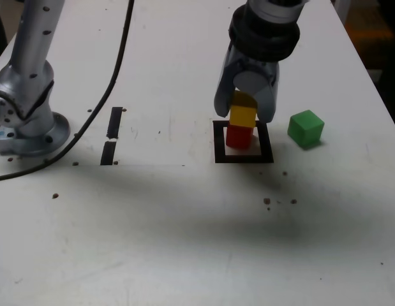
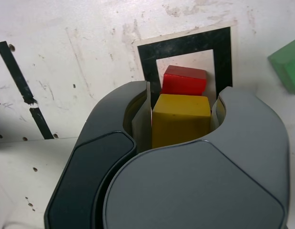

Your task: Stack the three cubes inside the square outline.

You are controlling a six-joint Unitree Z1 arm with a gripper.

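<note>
White table (image 1: pixel 184 242), scuffed, w/ dark specks and a black cable (image 1: pixel 117 70) running past the arm base (image 1: pixel 25 121) at ext view's left. Landmark = outline (image 1: pixel 243 158), black tape frame w/ white centre.

Arm comes down over the outline from above. Gripper (image 1: pixel 243 115) is clamped on the yellow cube (image 1: pixel 242 116); wrist view shows both jaws pressed on its side faces, no gap. Yellow sits right above the red cube (image 1: pixel 238 136); looks touching or just about, can't tell for sure from ext view.

Red is inside the outline, on the white centre, closer to the far edge in ext view. Green cube (image 1: pixel 305 128) is outside the outline, on bare table just off its right side in ext view, near but apart. Two short tape strips (image 1: pixel 111 135) lie well apart from the outline, toward ext view's left.

Step in hand (my read): placing yellow on red, 2nd of 3 levels; green not yet stacked.

To do it well: in wrist view yellow looks a bit offset from red and slightly skewed, so square the edges up before letting go. Get it fully seated on red, then open jaws slowly and evenly so neither side drags the cube. Lift straight up, no sideways sweep, or the stack tips. Keep clear of green on retreat.
</note>
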